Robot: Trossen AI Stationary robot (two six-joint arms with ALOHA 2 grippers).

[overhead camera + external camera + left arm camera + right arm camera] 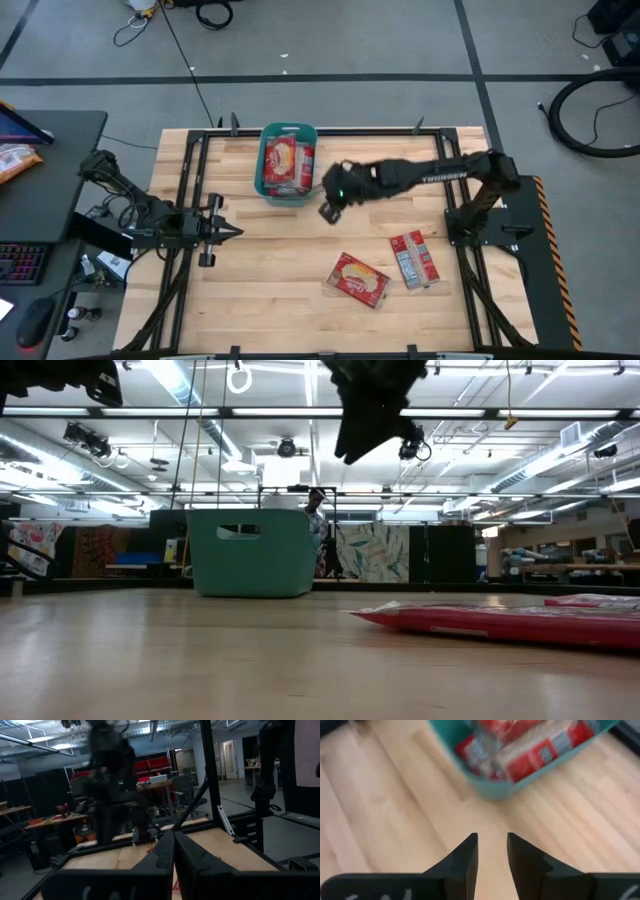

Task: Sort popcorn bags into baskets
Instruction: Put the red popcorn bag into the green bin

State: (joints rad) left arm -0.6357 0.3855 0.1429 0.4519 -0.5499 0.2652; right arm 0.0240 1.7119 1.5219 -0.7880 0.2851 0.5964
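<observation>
While the right gripper (330, 211) hangs empty just beside the tub (286, 164), fingers slightly spread, we see bags inside it and two bags (358, 279) (414, 259) flat on the wood table (270, 270), well apart from it. Left gripper (228, 232) sits pressed together at the table's left. Grey floor around.

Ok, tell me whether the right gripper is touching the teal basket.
Apart. The right wrist view shows bare table between the right gripper and the teal basket, with nothing between the fingers.
</observation>
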